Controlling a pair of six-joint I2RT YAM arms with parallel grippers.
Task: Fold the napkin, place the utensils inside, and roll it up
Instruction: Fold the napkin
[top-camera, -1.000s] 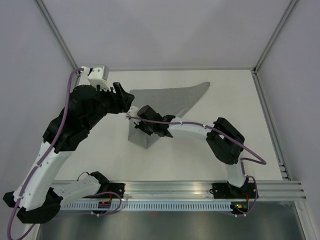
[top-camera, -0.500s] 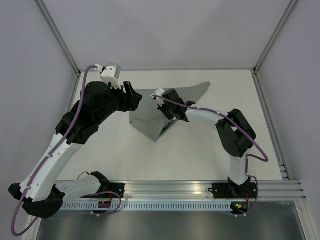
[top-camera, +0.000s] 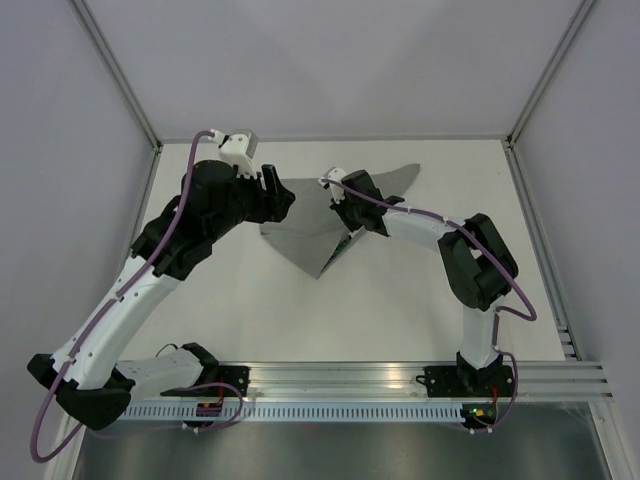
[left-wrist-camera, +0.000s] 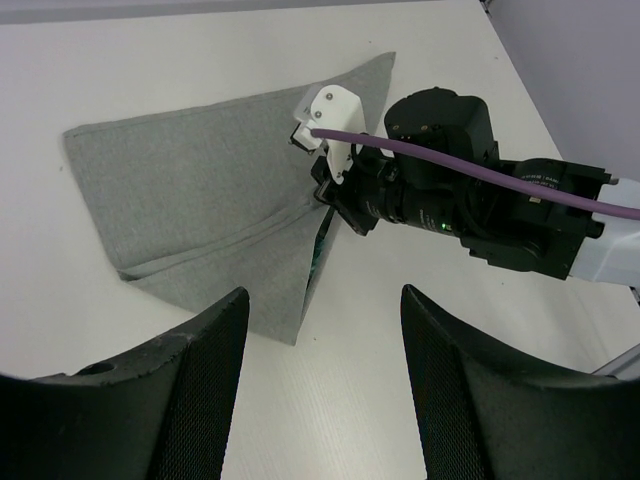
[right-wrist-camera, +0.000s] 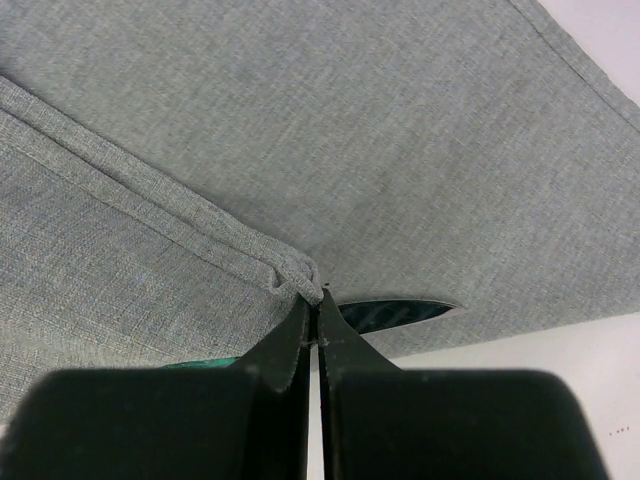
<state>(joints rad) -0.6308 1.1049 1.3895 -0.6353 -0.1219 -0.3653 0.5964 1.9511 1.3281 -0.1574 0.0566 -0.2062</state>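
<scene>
Clenched tight, the right pincer (right-wrist-camera: 316, 300) pinches a raised fold of the grey napkin (right-wrist-camera: 400, 150), which spreads away from its fingertips across the white table (top-camera: 400, 290). Just beside the tips, a dark green utensil handle (right-wrist-camera: 392, 313) peeks from under the cloth's edge. The left pincer (left-wrist-camera: 322, 295), jaws wide and grasping nothing, hovers high by the napkin's left edge, facing the right pincer.
</scene>
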